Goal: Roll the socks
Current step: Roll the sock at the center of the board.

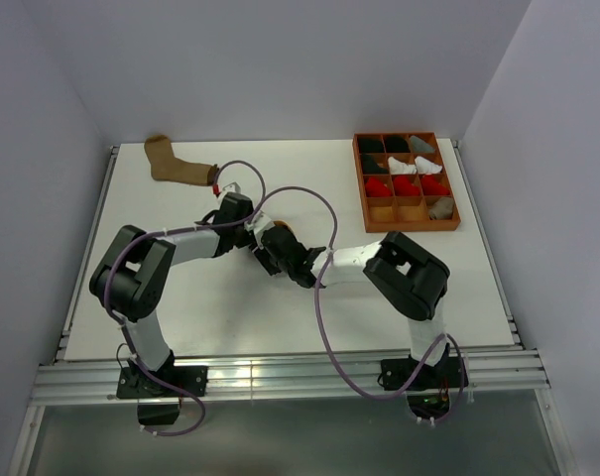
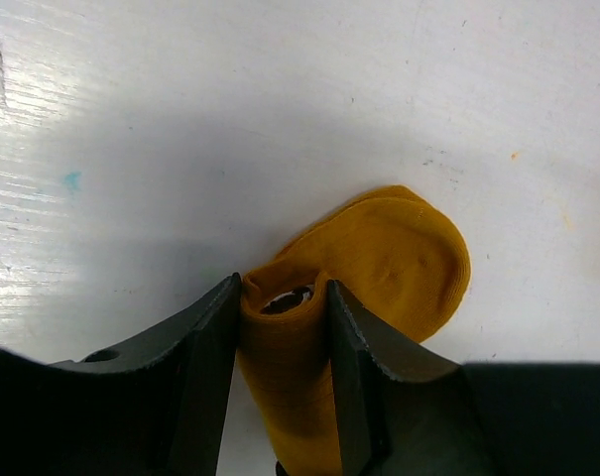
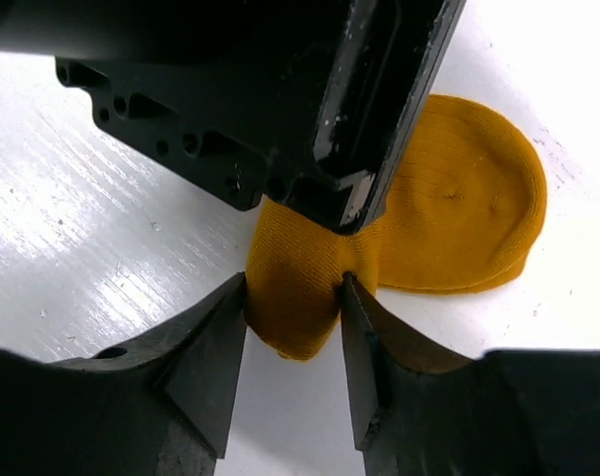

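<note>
Mustard sock (image 2: pixel 389 258) mid-table (image 1: pixel 458 288), rolling under way: one end bunched into a tight roll, toe still flat. Left gripper (image 2: pixel 285 297) half closed, clamped across the roll. Right gripper (image 3: pixel 295 293) half closed too, pinching the roll's end just under the left one. Next probably: turn the roll toward the toe, keeping it tight. Brown sock (image 1: pixel 176 164) lies unrolled, far left.

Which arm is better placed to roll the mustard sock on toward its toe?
Probably left: the left pincer clamps the rolled end of the mustard sock, flat toe straight ahead. The right pincer pinches the same bundle behind the left one.
</note>
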